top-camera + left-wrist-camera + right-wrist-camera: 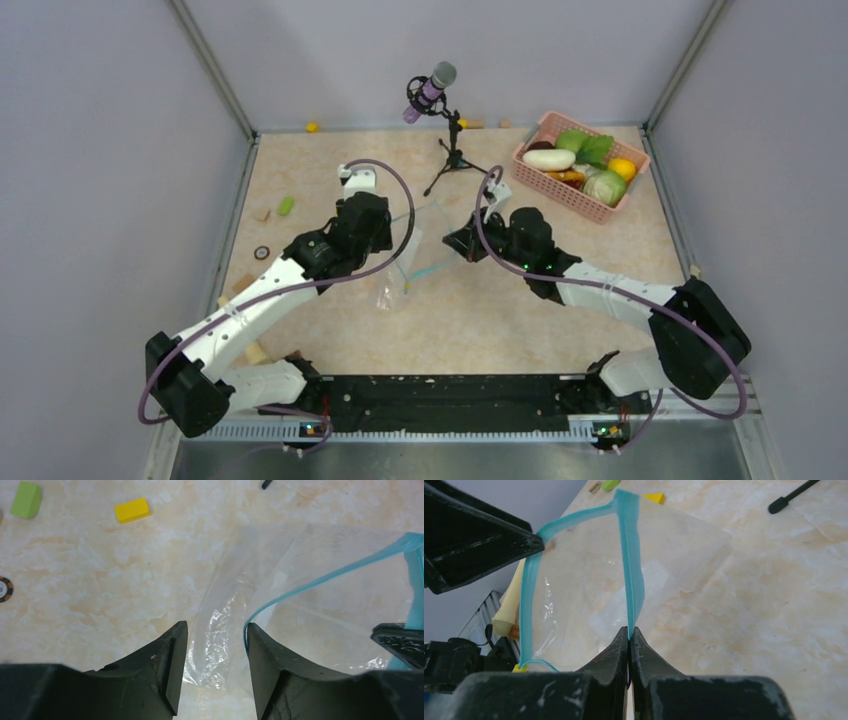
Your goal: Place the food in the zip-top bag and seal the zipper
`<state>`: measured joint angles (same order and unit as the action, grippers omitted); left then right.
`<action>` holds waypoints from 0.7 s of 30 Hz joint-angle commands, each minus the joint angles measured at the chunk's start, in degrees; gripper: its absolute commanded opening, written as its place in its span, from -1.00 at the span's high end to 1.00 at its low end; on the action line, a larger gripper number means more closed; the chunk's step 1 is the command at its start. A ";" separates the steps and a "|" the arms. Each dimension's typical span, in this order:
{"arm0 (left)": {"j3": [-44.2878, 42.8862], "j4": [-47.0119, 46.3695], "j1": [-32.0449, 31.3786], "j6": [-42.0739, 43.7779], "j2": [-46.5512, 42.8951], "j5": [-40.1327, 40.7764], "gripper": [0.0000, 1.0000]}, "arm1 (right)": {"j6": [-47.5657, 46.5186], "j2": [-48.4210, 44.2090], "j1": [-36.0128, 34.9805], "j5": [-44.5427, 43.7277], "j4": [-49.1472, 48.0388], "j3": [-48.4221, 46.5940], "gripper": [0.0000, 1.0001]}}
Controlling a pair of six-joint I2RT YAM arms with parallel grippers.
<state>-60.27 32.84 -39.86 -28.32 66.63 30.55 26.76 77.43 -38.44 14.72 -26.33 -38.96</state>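
Observation:
The clear zip-top bag [405,265] hangs over the table's middle between my two grippers. Its mouth is spread wide, and the light blue zipper [631,565] shows as two separate strips. My right gripper [629,630] is shut on one zipper strip. My left gripper [216,627] is open; crinkled bag plastic [310,580] lies beyond the gap, and the other zipper edge [325,577] runs up against its right fingertip. The food [585,165] lies in the pink basket [565,195] at the back right: a white oblong vegetable [548,158], a pale cabbage [606,187], green leaves and an orange fruit.
A microphone on a small tripod [440,120] stands behind the bag. Small bits lie on the left side: a tan piece [286,205], a brown ring [262,253], a yellow block [132,510] and a green block [26,499]. Walls enclose three sides.

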 commanded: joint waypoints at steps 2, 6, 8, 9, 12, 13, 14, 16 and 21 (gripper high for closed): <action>-2.40 -2.20 0.21 1.90 2.33 -8.13 -0.06 | 1.14 1.70 -4.03 -0.94 -7.18 -3.08 1.00; -2.43 -1.76 0.22 1.14 3.70 -10.90 -0.07 | 2.49 1.72 -4.13 -2.32 -7.60 -3.70 1.00; -2.24 -2.11 0.17 0.77 3.78 -13.15 -0.08 | 2.46 1.73 -4.11 -3.46 -5.91 -4.33 1.00; -1.96 -2.59 0.19 0.65 3.69 -14.06 -0.08 | 2.54 1.67 -4.10 -3.77 -5.62 -4.44 1.00; -1.66 -2.73 0.19 0.48 3.92 -13.02 -0.03 | 2.62 1.12 -4.10 -3.74 -5.60 -4.05 1.00; -1.99 -2.00 0.20 0.24 4.17 -11.29 0.07 | 2.47 0.66 -4.10 -3.97 -5.04 -3.90 1.00; -2.57 -0.62 0.20 -0.23 4.45 -9.25 0.22 | 2.21 0.33 -4.10 -4.51 -3.88 -3.92 1.00; -4.04 2.06 0.15 -1.16 4.99 -4.71 0.66 | 1.31 -0.22 -3.97 -6.96 0.05 -4.31 1.00; -7.07 7.16 0.20 -3.90 4.98 7.13 1.00 | 0.24 -0.32 -2.09 -9.90 8.99 -5.77 1.00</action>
<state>-63.18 36.23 -39.83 -29.63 71.92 26.70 28.36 79.05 -41.89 8.25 -23.55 -41.45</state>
